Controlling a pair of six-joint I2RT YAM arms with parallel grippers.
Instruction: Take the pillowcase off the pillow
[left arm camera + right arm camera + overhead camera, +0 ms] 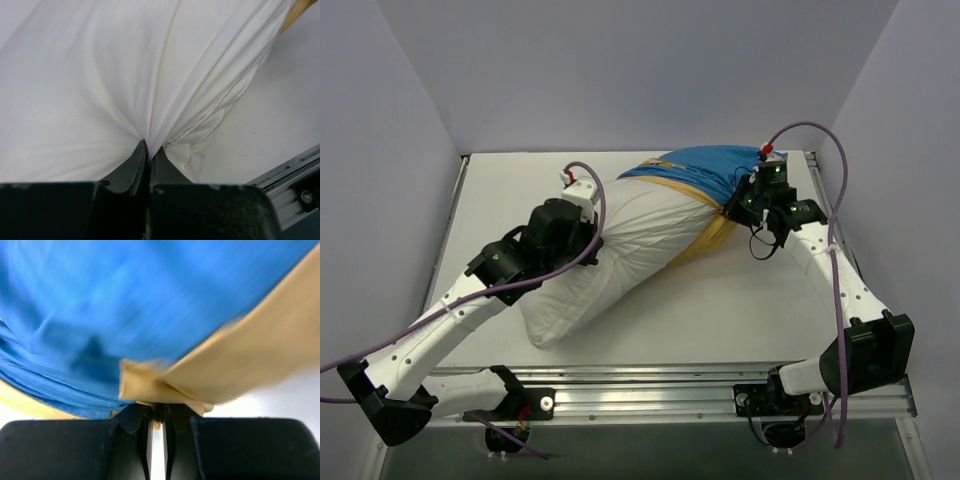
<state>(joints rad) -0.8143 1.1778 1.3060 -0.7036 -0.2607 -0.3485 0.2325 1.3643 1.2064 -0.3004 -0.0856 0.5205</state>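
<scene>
The white pillow is held up diagonally above the table, most of it bare. The blue pillowcase with yellow trim is bunched over its far right end. My left gripper is shut on a pinch of the pillow's white fabric, which gathers into folds at the fingertips. My right gripper is shut on the pillowcase's yellow edge, with blue fabric filling the view above it.
The white table extends in front of the pillow. A metal rail runs along the near edge, also seen in the left wrist view. Grey walls enclose the back and sides.
</scene>
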